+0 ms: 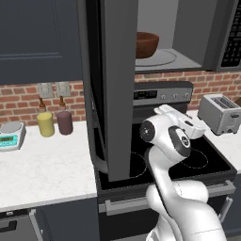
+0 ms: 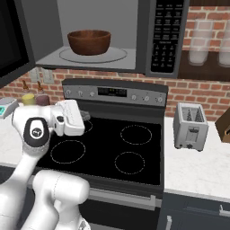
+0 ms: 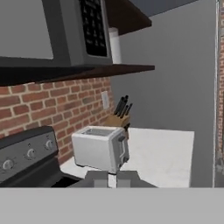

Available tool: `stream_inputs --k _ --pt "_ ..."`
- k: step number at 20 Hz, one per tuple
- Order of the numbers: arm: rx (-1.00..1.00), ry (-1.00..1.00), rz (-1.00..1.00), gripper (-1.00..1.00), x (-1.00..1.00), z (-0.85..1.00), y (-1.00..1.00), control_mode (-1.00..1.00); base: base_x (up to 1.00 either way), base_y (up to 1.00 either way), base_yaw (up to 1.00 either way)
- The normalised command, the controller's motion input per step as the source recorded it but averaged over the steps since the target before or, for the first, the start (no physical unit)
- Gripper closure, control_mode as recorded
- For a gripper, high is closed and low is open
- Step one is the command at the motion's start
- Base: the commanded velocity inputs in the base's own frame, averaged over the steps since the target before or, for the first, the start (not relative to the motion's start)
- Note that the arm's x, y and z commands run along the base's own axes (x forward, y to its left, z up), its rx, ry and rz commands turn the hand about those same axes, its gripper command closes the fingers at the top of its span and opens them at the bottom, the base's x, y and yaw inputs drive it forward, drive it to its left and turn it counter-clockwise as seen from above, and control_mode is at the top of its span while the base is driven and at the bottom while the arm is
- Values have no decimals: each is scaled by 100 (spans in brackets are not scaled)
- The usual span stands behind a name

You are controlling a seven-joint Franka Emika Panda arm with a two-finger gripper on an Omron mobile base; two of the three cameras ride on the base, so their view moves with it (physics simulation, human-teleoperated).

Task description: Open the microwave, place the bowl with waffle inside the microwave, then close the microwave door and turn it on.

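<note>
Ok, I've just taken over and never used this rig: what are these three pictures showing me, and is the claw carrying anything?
The white jointed machine is a robot arm on a wheeled base. Two pictures come from cameras behind it, left and right, looking over the stove. The third looks out from the hand itself, toward the toaster and a knife block.

Above the stove, the microwave stands open, its door swung wide. The bowl already sits inside on the turntable. Two bottles and a scale rest on the left counter.

The claw appears to hold nothing; I cannot tell how its jaws stand.
</note>
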Motion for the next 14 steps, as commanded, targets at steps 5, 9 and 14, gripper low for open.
stream_inputs --k 5,9,14 --pt "0 -17 0 100 0 0 53 -100 0 0 0" --pt "0 -6 0 100 -8 0 77 -100 0 0 0" --pt "0 -1 0 100 -6 0 78 -100 0 0 0"
